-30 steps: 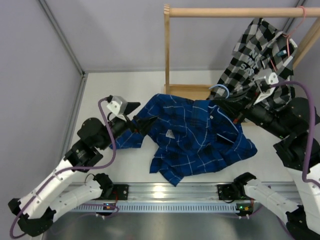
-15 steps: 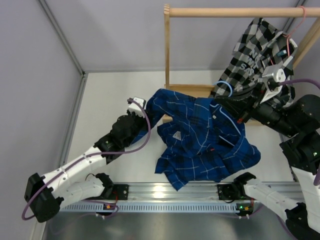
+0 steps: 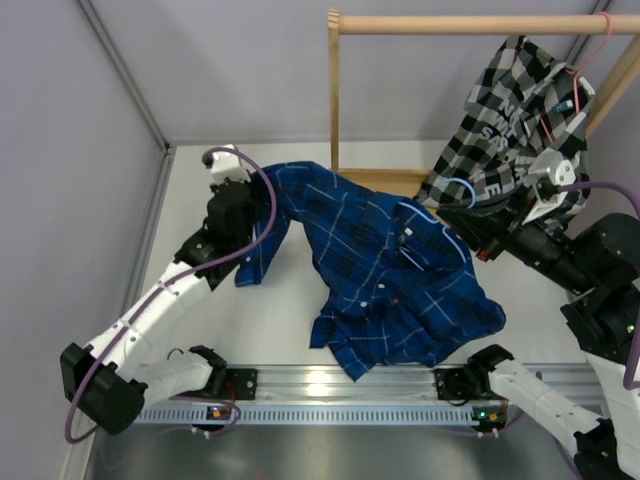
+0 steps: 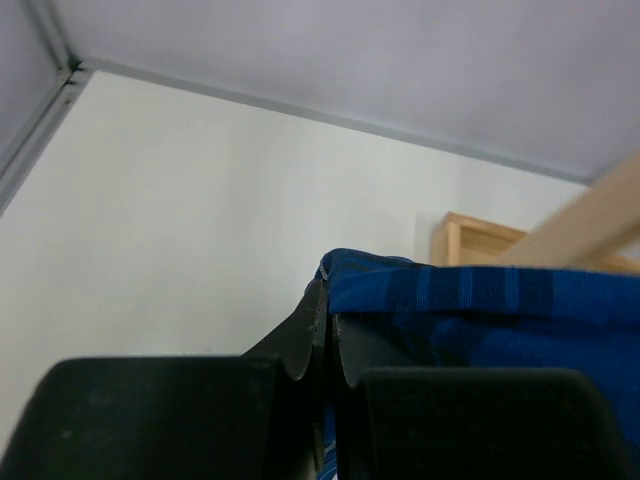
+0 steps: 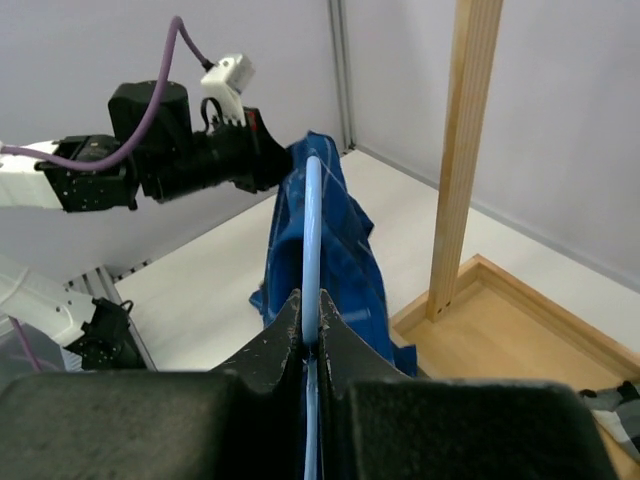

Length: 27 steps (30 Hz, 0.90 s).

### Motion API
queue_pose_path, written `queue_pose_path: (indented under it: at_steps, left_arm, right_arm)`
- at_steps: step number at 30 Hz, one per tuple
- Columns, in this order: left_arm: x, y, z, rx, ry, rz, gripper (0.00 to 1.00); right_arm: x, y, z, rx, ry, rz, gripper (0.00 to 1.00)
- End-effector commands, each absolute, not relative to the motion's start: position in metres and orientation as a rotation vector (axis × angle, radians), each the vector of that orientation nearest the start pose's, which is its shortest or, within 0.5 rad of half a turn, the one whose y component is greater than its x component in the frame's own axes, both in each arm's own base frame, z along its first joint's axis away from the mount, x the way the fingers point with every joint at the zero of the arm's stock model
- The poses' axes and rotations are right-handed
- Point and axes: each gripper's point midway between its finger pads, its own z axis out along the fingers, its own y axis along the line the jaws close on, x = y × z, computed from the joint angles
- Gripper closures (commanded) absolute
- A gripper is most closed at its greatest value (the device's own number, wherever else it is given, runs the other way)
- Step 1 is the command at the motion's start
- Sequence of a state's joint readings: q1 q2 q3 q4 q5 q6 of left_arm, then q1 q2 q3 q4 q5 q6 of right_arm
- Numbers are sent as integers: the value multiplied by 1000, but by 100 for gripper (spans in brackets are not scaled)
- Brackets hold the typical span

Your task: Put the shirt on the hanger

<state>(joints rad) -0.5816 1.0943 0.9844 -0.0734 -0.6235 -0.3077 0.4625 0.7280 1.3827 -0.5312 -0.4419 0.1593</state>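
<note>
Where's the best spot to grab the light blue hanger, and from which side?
Pinch the hanger on its thin bare wire, at the end sticking out of the shirt, coming from the side away from the fabric. The far end is covered by cloth, so only this end is free. The right gripper is shut on it there, fingers across the wire.

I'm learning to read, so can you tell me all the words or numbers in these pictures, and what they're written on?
Black-and-white checked shirt hanging on the wooden rack: big white letters, too blurred and folded to read for sure.
Blue shirt: no words showing.
Everywhere else: no words, numbers or signs that can be read.
</note>
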Motion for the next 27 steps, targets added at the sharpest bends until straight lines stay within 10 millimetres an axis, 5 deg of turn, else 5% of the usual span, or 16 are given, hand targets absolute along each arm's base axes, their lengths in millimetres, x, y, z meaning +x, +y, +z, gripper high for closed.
queue_pose_path:
  at_steps: [1,8,13,16,17,18,19,20,21,23,24,27]
  left_arm:
    - [360,-92,295,-359,1762,-104,100]
    - [360,-117,300,-327,1800,-253,100]
    - [362,-114,305,-320,1830,-222,100]
    - [368,-93,332,-351,1797,-196,100]
    - [369,-93,360,-325,1756,-227,100]
    - [370,-90,375,-310,1731,-230,100]
    - [370,-90,388,-261,1720,-209,100]
    - [366,-92,426,-231,1655,-242,100]
    - [365,-93,440,-211,1635,-243,100]
    - [359,-91,476,-183,1579,-244,100]
    - [358,-91,482,-174,1574,-247,100]
    - [357,-88,483,-161,1600,-210,100]
  right_arm:
    - [151,151,490,-522,1332,755,100]
    - [165,149,501,-488,1336,712,100]
    - [176,151,521,-478,1317,693,100]
    - [160,147,570,-487,1207,706,100]
    - [165,151,580,-493,1199,716,100]
    - [145,145,615,-492,1108,731,100]
    - [150,153,622,-518,1107,756,100]
    - [146,156,632,-537,1093,774,100]
    - [119,148,665,-551,997,788,100]
    - [121,159,677,-596,988,829,100]
    - [110,156,689,-596,951,838,100]
    - [121,158,685,-583,973,830,100]
